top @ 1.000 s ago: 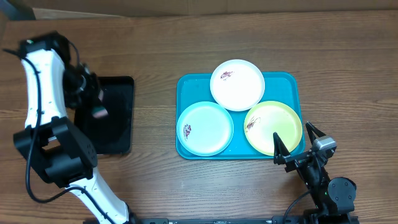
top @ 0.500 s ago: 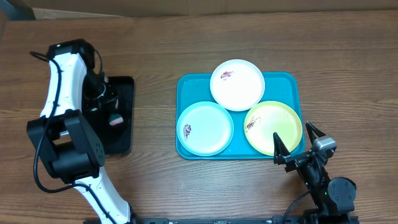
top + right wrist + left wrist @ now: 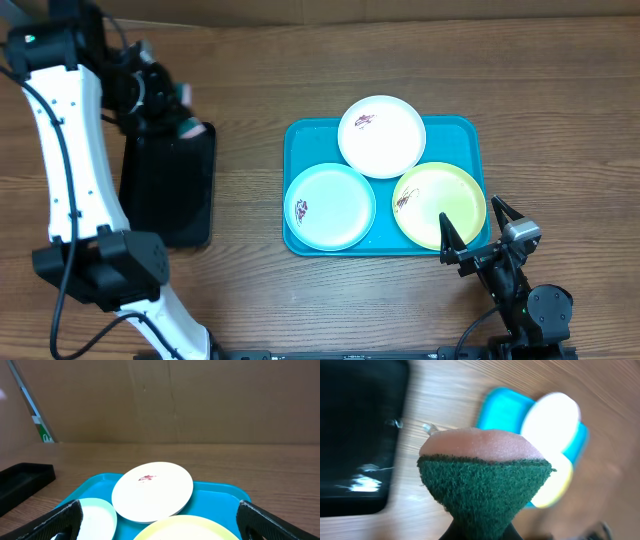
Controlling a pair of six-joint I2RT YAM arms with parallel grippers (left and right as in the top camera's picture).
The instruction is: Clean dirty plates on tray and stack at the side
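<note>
Three plates lie on the turquoise tray (image 3: pixel 310 135): a white plate (image 3: pixel 382 137) at the back, a pale blue plate (image 3: pixel 330 206) at front left, a yellow-green plate (image 3: pixel 438 205) at front right. Each has a small dark-red smear. My left gripper (image 3: pixel 180 108) is shut on a sponge (image 3: pixel 485 477), pink with a green scouring face, held above the back end of the black tray (image 3: pixel 170 190). My right gripper (image 3: pixel 478 228) is open and empty at the tray's front right edge, by the yellow-green plate. The right wrist view shows the white plate (image 3: pixel 152 491) and the tray (image 3: pixel 220 492).
The narrow black tray lies left of the turquoise tray on the wooden table (image 3: pixel 250 100). Brown cardboard (image 3: pixel 200 400) stands behind the table. The left arm (image 3: pixel 65 150) arches over the table's left side.
My left gripper has risen from the black tray with the sponge and moved toward the back. The right arm and the plates have not moved.
</note>
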